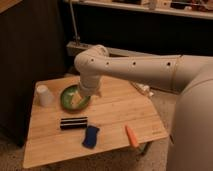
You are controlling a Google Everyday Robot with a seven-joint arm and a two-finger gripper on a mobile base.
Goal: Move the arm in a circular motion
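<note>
We see the arm (135, 67) reaching in from the right, its thick white segment passing above the counter's (117, 112) far right corner. It bends at a rounded joint above the far edge and turns downward from there. At its tip the pale yellowish pincer (78, 101) hangs over the green bowl (65, 98), which sits near the far edge, left of the middle. We cannot tell whether the pincer touches the bowl. We also cannot tell whether the pincer is released or clenched, and we make out nothing held in it.

A white cup (44, 95) stands upside down at the far left corner, just beside the bowl and apart from it. A black bar (73, 123) lies flat on the left half of the counter, between the bowl and the front edge. A blue sponge-like object (90, 136) lies near the front edge, just beside the bar. An orange stick-shaped object (131, 136) lies towards the front right corner, well apart from the arm.
</note>
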